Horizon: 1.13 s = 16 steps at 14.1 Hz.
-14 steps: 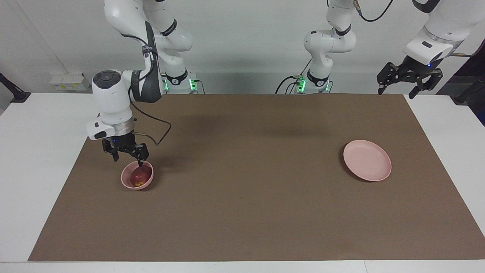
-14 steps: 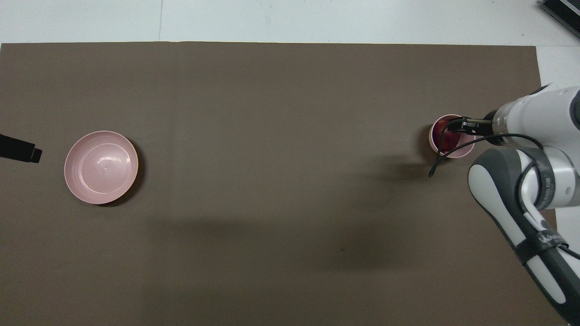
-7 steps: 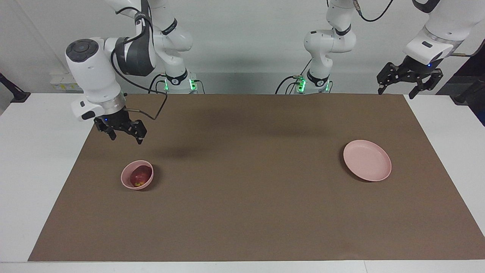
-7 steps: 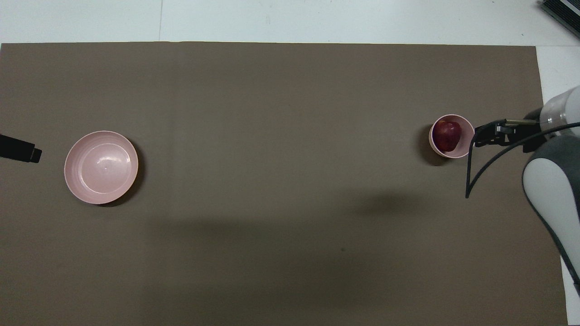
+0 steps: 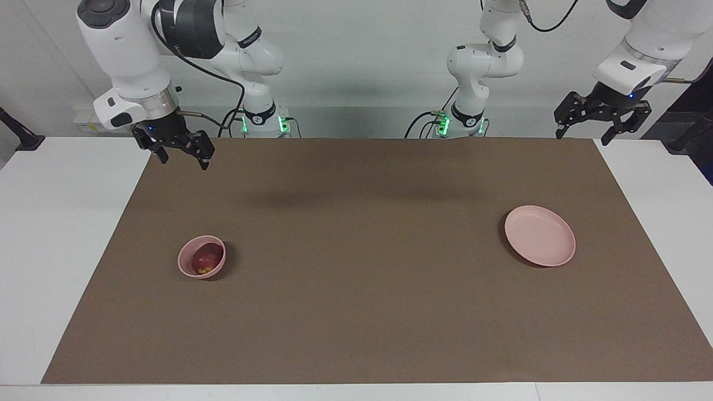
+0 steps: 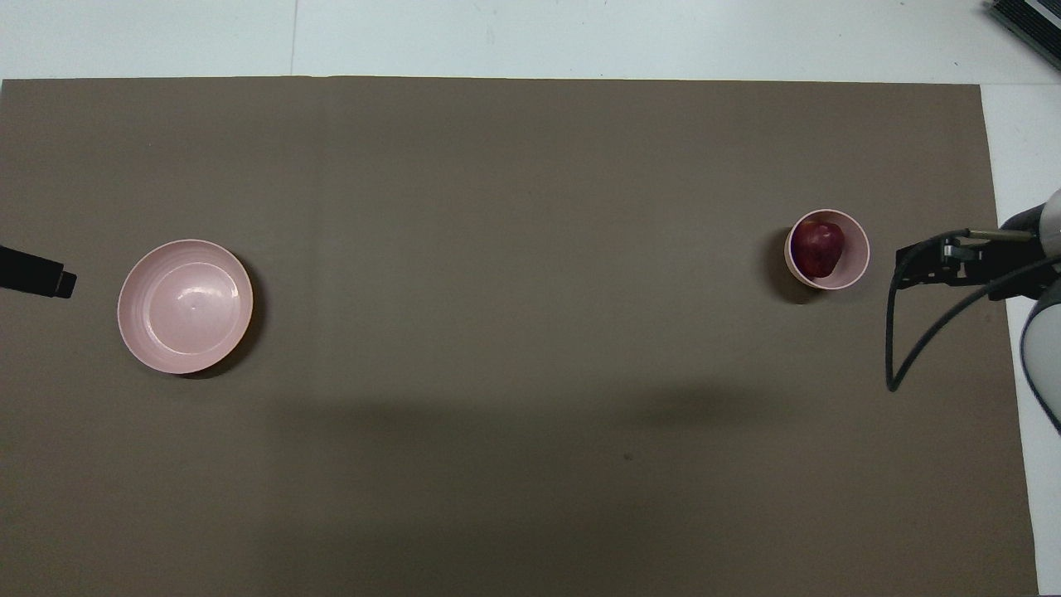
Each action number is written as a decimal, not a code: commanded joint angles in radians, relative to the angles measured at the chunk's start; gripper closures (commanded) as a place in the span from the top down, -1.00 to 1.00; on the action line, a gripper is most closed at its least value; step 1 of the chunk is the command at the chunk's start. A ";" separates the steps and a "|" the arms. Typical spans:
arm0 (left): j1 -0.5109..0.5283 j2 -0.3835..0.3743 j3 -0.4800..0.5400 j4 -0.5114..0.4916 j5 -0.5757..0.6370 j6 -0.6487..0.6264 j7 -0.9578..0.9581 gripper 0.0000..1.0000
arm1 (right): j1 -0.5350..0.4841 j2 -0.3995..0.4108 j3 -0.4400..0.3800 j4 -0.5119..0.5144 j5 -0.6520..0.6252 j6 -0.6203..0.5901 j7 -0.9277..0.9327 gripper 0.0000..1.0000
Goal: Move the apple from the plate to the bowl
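In the facing view, we see the apple (image 5: 206, 260) resting inside the bowl (image 5: 201, 257), toward the right arm's end of the table. The plate (image 5: 540, 235) lies bare toward the left arm's end. Our right gripper (image 5: 177, 143) hangs high over the mat's (image 5: 356, 312) edge, fingers spread and empty. Our left gripper (image 5: 601, 114), waiting, is likewise spread.

From overhead, the apple (image 6: 819, 248) fills much of the bowl (image 6: 827, 249). We judge it firm, smooth and fairly light, best gripped across its widest part.
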<state>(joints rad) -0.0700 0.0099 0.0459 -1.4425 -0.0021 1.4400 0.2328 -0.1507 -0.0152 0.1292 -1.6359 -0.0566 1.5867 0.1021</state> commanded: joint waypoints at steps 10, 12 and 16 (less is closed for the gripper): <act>-0.005 -0.002 0.008 0.013 0.007 -0.016 -0.004 1.00 | 0.115 0.011 -0.128 0.099 0.044 -0.120 -0.058 1.00; -0.005 -0.002 0.008 0.013 0.007 -0.016 -0.004 1.00 | 0.114 0.020 -0.126 0.129 0.044 -0.158 -0.056 1.00; -0.005 -0.002 0.008 0.013 0.007 -0.016 -0.004 1.00 | 0.105 0.024 -0.129 0.160 0.079 -0.197 -0.052 1.00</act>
<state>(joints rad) -0.0700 0.0099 0.0472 -1.4425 -0.0021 1.4400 0.2328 -0.0363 -0.0121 0.0098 -1.5132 -0.0290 1.4179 0.0742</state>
